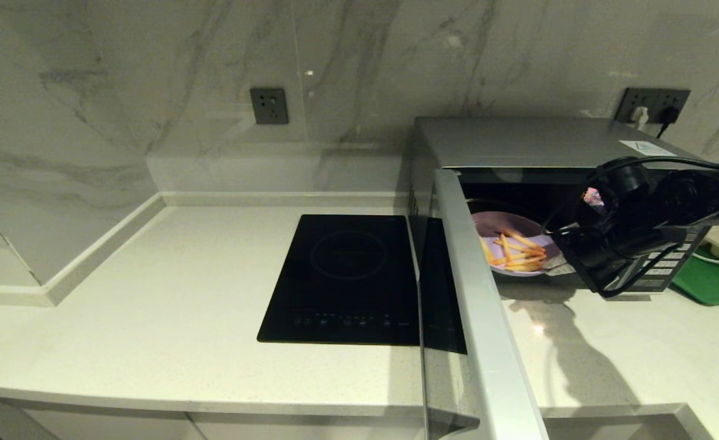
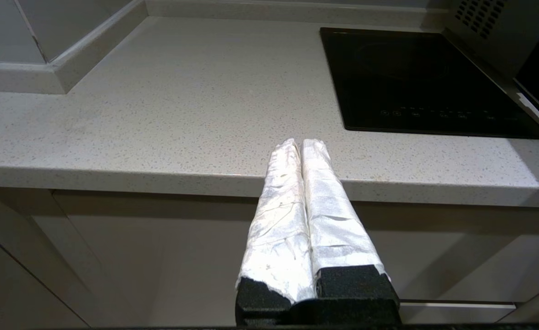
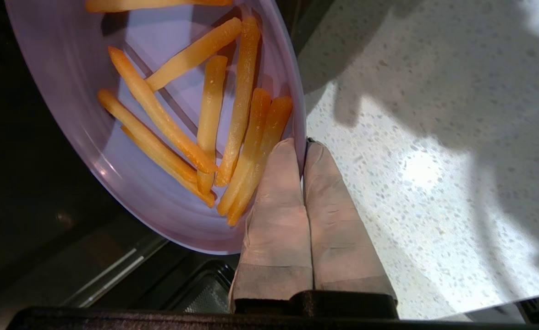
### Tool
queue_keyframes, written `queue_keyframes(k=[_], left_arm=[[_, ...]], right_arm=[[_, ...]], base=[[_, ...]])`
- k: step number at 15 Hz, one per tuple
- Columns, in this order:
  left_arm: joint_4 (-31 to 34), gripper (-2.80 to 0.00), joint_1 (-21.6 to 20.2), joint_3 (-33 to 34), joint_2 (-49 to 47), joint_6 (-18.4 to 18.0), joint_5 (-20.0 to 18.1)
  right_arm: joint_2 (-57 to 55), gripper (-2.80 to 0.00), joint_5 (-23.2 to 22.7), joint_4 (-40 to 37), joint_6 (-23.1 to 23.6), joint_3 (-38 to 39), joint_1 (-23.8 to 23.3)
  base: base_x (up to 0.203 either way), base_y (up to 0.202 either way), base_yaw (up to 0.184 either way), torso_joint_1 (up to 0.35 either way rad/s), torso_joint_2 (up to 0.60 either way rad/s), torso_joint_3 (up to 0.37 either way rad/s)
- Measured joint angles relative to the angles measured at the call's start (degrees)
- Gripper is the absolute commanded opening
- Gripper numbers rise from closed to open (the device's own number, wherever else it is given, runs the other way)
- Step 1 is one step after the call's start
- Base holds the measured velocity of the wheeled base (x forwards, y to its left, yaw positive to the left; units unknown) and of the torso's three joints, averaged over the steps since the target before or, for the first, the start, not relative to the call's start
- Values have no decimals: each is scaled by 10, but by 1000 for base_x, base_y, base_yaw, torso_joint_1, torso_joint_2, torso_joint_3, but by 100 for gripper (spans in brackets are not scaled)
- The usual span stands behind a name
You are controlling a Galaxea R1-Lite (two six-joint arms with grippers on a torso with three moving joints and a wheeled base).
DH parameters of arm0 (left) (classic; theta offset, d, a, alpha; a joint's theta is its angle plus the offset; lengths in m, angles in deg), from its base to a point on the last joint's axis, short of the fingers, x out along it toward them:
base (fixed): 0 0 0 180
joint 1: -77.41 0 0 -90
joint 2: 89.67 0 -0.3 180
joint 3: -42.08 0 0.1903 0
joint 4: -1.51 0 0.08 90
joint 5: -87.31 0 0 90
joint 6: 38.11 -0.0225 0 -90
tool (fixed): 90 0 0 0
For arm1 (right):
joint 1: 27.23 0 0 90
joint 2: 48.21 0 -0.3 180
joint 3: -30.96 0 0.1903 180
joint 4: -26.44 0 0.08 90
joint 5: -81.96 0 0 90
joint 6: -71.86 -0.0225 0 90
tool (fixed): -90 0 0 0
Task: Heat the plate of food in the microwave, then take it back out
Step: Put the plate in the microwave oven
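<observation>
Right hand (image 3: pixel 302 145) pinching plate of food (image 3: pixel 68 82) rim.

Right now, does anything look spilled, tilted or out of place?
Nothing spilled. The plate of food is half out of the open microwave, its rim pinched in the right pincer, fries piled toward that edge.

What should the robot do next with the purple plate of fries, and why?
Probably ease the round lilac plate of orange fries through the silver microwave's open doorway. The right gripper is pinching its rim, and the plate hangs at the opening.
</observation>
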Motion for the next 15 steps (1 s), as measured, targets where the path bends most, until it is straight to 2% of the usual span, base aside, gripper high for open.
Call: queue_keyframes(k=[15], left_arm=[[0,-280,0,0,0,0,0]], right_arm=[[-67,-280,14,5,-1,-82,-1]], base=[[0,0,0,0,0,0]])
